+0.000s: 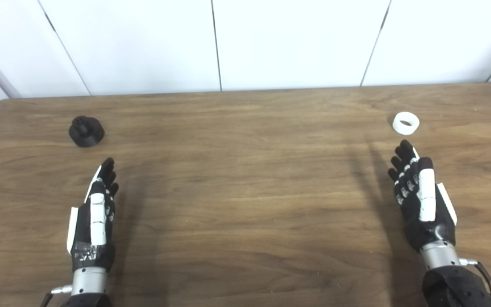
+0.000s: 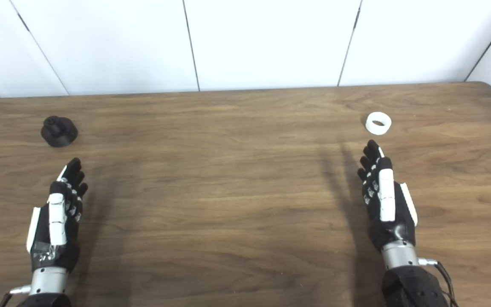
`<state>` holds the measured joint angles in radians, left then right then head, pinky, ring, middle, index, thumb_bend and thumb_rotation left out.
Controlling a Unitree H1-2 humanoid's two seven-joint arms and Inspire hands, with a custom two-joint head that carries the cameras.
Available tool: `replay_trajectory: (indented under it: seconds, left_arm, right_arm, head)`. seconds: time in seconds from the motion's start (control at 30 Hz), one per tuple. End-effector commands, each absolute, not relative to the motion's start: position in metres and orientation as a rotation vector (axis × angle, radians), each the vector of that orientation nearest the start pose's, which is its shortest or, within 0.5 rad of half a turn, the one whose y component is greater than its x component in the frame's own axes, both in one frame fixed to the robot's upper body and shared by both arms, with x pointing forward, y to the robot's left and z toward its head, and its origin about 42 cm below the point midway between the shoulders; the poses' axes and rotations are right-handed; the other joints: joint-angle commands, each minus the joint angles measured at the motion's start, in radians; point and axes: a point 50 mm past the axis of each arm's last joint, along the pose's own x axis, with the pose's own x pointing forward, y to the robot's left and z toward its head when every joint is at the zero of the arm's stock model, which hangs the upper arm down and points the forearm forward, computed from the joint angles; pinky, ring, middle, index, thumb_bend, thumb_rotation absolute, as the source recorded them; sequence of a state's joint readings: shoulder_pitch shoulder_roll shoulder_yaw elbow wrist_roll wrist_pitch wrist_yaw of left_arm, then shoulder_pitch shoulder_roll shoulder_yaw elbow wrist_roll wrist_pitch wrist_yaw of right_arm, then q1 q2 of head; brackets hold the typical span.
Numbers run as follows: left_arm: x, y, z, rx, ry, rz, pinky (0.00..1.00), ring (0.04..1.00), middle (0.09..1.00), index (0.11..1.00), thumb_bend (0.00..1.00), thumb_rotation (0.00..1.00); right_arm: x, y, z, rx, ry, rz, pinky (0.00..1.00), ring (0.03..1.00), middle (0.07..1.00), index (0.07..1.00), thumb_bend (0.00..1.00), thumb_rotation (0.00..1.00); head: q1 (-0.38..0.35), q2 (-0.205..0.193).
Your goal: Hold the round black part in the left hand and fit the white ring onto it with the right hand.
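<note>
Both hands empty, fingers extended: left hand (image 1: 94, 213) near black part (image 1: 86, 131), right hand (image 1: 420, 198) near white ring (image 1: 405, 123); risk: fingertips nudge ring away.

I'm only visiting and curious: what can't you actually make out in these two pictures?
- Black part: too small and dark in both eye views to show the shape of its top stub.
- White ring: inner wall mostly hidden by its own rim.
- Left hand and right hand: seen edge-on, so the palms are hidden.
- Both arms: cut off by the bottom edge.
- Table: its near edge lies outside both views.
</note>
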<state>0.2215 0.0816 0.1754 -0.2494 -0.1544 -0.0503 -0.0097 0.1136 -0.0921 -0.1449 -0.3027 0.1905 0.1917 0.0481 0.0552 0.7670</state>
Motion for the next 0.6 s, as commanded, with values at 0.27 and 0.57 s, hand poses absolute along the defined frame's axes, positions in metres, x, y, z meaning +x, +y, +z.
replay_trajectory:
  seconds: [0.27, 0.57]
  left_arm:
    - [0.1967, 0.292, 0.1211, -0.021, -0.131, 0.2, 1.0, 1.0, 0.991, 0.954, 0.59, 0.93]
    - [0.197, 0.2923, 0.1206, -0.023, -0.133, 0.203, 1.0, 0.996, 0.985, 0.947, 0.58, 0.93]
  right_arm:
    - [0.2416, -0.2766, 0.1548, 0.067, -0.102, -0.073, 1.0, 0.996, 0.981, 0.974, 0.46, 1.0]
    - [0.242, -0.2775, 0.1533, 0.054, -0.099, -0.069, 1.0, 0.995, 0.983, 0.975, 0.5, 1.0]
  head:
    - [0.002, -0.002]
    - [0.0, -0.009]
